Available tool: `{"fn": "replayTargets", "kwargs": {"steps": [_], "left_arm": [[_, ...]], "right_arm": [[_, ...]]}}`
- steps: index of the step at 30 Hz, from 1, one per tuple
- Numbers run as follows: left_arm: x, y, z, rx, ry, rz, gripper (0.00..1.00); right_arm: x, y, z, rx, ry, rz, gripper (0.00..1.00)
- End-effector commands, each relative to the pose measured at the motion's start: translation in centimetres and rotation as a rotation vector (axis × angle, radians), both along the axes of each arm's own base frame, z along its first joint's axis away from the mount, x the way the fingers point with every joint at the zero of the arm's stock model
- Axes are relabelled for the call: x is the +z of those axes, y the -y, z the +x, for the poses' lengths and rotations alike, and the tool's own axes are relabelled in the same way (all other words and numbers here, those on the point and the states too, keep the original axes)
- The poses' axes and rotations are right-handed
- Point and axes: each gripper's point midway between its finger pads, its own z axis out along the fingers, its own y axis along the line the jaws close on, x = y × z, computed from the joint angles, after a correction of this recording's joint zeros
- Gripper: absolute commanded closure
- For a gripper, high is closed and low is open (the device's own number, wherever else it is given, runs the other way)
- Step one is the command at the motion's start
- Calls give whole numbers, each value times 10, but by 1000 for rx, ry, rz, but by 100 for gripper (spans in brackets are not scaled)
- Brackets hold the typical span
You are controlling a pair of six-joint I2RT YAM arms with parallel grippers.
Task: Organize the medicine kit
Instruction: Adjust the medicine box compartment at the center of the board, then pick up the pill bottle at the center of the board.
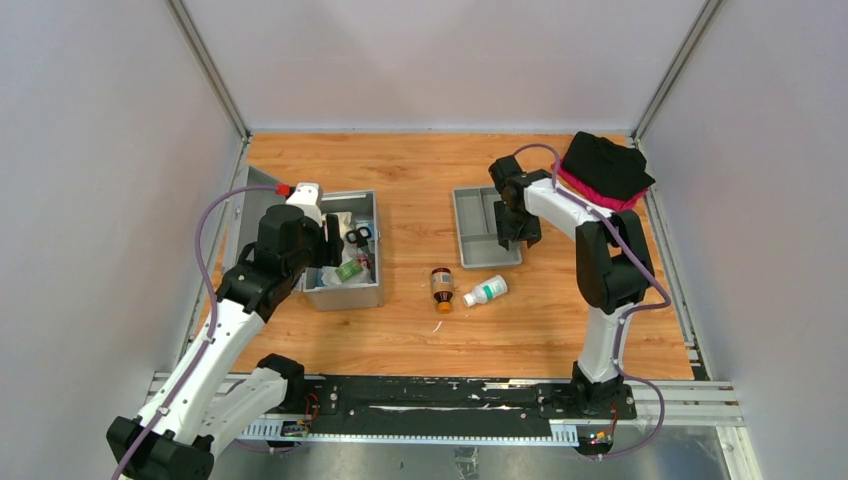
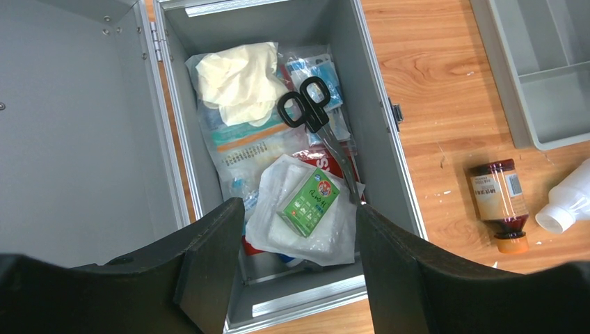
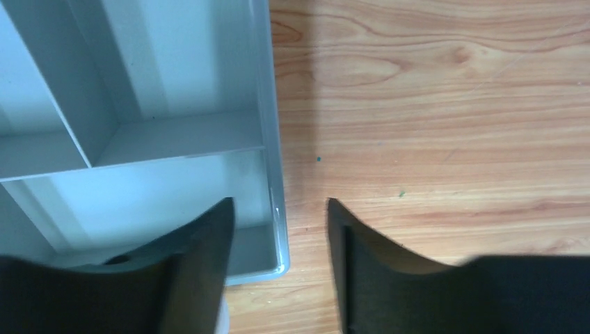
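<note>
The medicine kit [image 1: 345,296] lies open on the wooden table [image 1: 400,340] before the left arm. Its long axis runs away from the arms, and its lid [image 2: 69,139] is swung out to its left. Right of the kit sits a grey tray [image 1: 475,225]. The right gripper [image 3: 278,205] straddles the tray's rim, fingers apart and gripping nothing. Over the kit's near end hangs the left gripper [image 2: 298,209], spread and empty. Right of the kit's near corner lie a brown bottle [image 1: 441,288] and a white bottle [image 1: 485,291]. Inside the kit are black scissors [image 2: 316,118] and a green box [image 2: 309,202].
</note>
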Motion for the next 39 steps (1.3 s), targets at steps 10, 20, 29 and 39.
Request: {"fn": "replayTargets", "kwargs": {"steps": [10, 20, 29, 39], "left_arm": [[-2, 2, -3, -20, 3, 8, 34], [-3, 6, -4, -33, 2, 8, 34], [-3, 6, -4, -31, 0, 10, 34], [-3, 6, -4, -33, 2, 10, 34]], "right_arm": [[67, -9, -26, -306, 167, 193, 40], [67, -46, -94, -700, 206, 425, 26], [33, -68, -113, -726, 67, 448, 19], [4, -73, -114, -728, 23, 419, 26]]}}
